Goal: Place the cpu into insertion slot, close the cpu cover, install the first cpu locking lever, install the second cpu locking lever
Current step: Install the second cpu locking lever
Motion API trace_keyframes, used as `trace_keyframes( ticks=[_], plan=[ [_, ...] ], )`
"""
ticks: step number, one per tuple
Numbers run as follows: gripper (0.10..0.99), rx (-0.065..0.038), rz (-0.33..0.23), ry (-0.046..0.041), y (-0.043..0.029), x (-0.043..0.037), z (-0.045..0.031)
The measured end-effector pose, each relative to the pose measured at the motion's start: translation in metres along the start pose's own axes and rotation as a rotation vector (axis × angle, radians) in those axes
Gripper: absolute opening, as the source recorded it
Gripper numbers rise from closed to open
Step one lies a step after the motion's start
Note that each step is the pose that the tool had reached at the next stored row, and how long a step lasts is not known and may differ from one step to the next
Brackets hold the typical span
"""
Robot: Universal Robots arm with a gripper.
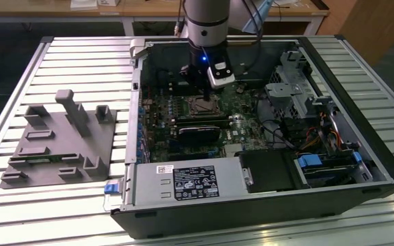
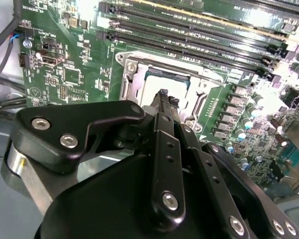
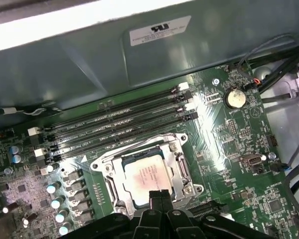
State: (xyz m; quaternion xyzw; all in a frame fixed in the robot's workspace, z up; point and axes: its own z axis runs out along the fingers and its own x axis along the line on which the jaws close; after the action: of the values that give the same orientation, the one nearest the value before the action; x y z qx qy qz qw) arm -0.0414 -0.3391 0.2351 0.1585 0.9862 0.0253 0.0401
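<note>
Cpu (image 3: 145,177) lay flat in the insertion slot (image 3: 105,167), pale metal face up, and the cpu cover (image 3: 175,172) sat down around it as a silvery frame. In the first wrist view the gripper (image 3: 160,195) had its two black fingertips pressed together with nothing between them, and they stood at the edge of the cpu, just above or touching it; I could not tell which. In the second wrist view the same joined tips of the gripper (image 2: 165,95) pointed to the socket's middle.

Around the socket was the green circuit board (image 3: 224,134), and beside the socket ran several long black memory slots (image 3: 119,124). A round silver coin battery (image 3: 234,97) sat on the board further away.

In the exterior view the arm (image 1: 206,23) came down from above into the open computer case (image 1: 266,154), the gripper (image 1: 202,93) over the socket. The case lay on a slatted metal table (image 1: 80,56). On the exterior view's left, close beside the case, lay a grey fixture tray (image 1: 57,146).
</note>
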Motion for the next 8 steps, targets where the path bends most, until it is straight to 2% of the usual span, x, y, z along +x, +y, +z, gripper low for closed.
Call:
trace_keyframes(
  ticks=[8],
  plan=[
    [0.106,0.000,0.000,0.0000,-0.0088,-0.0058,-0.0001]
  ],
)
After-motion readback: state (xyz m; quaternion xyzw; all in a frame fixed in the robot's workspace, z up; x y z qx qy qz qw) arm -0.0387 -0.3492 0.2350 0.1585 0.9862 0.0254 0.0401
